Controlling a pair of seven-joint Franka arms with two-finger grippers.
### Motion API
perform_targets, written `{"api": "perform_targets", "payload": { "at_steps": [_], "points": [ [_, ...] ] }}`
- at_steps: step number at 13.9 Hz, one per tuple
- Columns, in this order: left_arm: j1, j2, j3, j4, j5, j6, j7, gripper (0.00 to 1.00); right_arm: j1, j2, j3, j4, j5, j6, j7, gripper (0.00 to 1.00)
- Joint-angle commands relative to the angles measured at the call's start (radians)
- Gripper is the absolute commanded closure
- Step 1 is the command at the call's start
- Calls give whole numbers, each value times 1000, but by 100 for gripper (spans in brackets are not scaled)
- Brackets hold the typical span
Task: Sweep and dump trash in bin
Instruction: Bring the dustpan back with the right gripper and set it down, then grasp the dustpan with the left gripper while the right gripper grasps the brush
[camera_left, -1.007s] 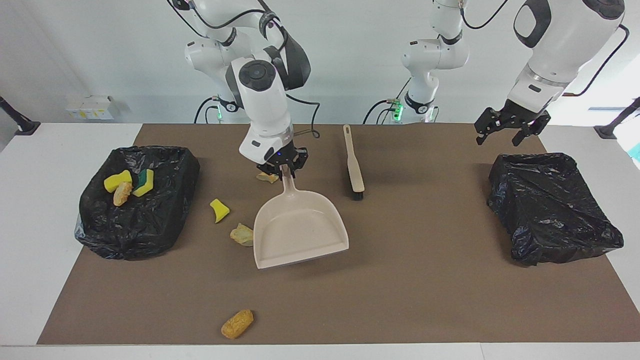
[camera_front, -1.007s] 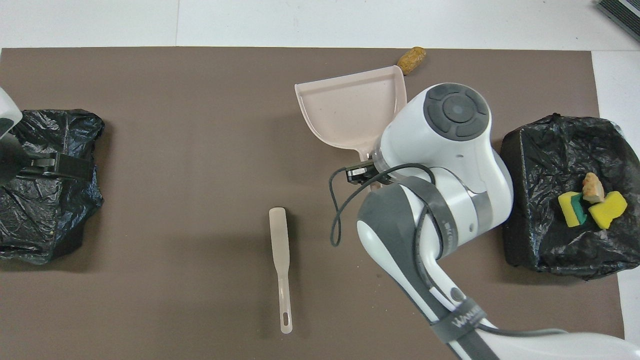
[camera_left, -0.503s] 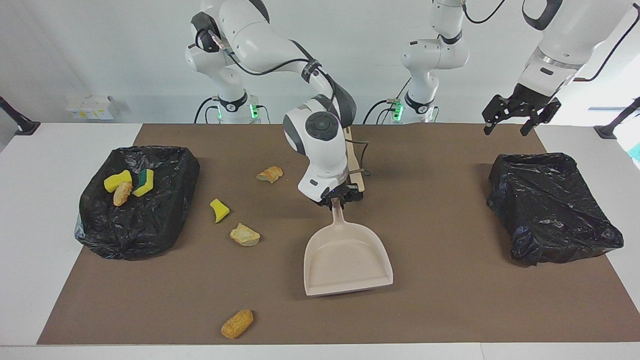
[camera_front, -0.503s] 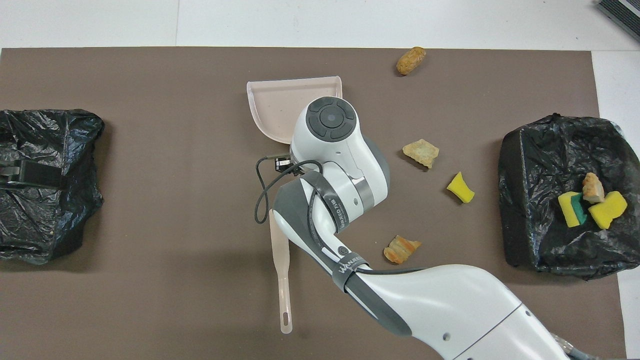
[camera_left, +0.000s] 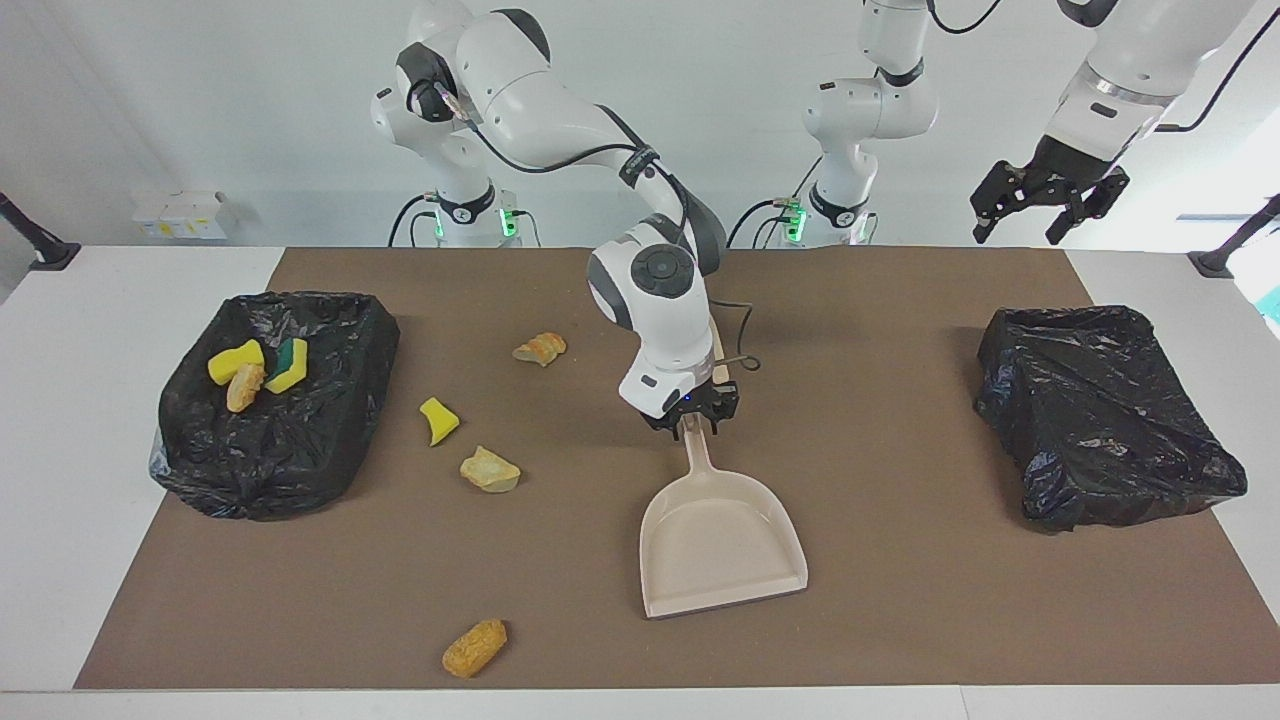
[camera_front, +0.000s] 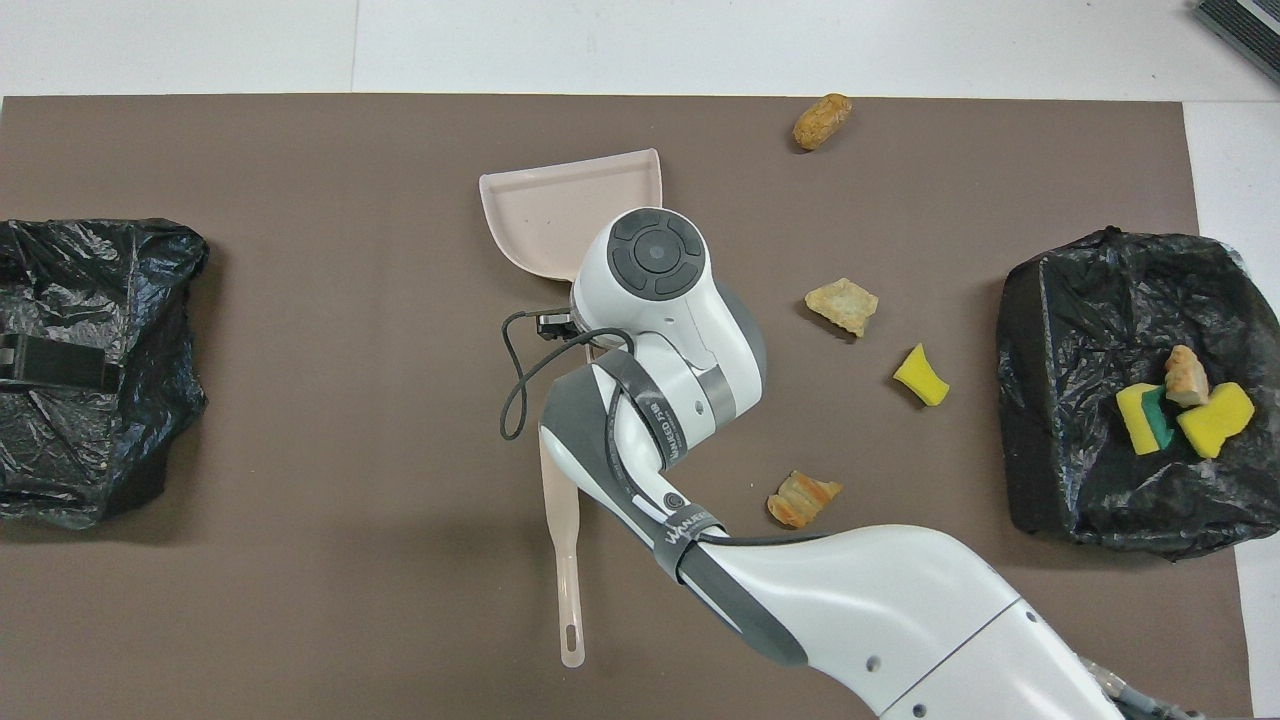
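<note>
Now the right gripper (camera_left: 694, 421) sits at the dustpan (camera_left: 718, 545) handle mid-mat, grip unclear; left gripper (camera_left: 1046, 196) waits open. Four trash bits (camera_left: 489, 469) still lie on the mat; releasing here strands them unswept.

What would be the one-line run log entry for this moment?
right hand: at dustpan handle, dustpan on mat | left hand: open, waiting above bin | trash: three pieces in other bin, four on mat

A bin (camera_left: 270, 440) sits at each end of the table (camera_left: 900, 600), three scraps (camera_left: 250, 372) in one, four scraps (camera_left: 489, 469) beside it, the dustpan (camera_left: 718, 550) mid-table.
</note>
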Motion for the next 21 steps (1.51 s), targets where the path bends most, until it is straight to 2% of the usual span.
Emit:
{"api": "perform_targets", "payload": {
  "at_steps": [1, 4, 7, 10, 13, 16, 17, 19, 21],
  "points": [
    [12, -11, -7, -21, 8, 16, -1, 0, -8, -23, 1, -13, -3, -5, 12, 0],
    [-8, 12, -10, -37, 7, 114, -19, 0, -10, -61, -5, -27, -4, -73, 12, 0],
    [-44, 69, -21, -31, 2, 242, -123, 0, -2, -137, -2, -56, -3, -199, 27, 0],
    [-133, 150, -22, -20, -1, 351, -252, 0, 4, -263, -1, -154, 2, -279, 22, 0],
    [-173, 191, -22, -15, -18, 374, -271, 0, 22, -355, 2, -260, 13, -359, 24, 0],
    [-239, 295, -22, 66, -24, 371, -332, 0, 64, -459, 2, -453, 19, -313, 28, 0],
    [-279, 351, -22, 113, -23, 371, -361, 0, 87, -501, 2, -531, 34, -261, 30, 0],
    [-294, 391, -22, 146, -24, 375, -436, 0, 108, -575, 2, -687, 72, -136, 29, 0],
    [-354, 466, -22, 188, -27, 423, -528, 0, 166, -577, 2, -751, 79, -72, 57, 0]
  ]
}}
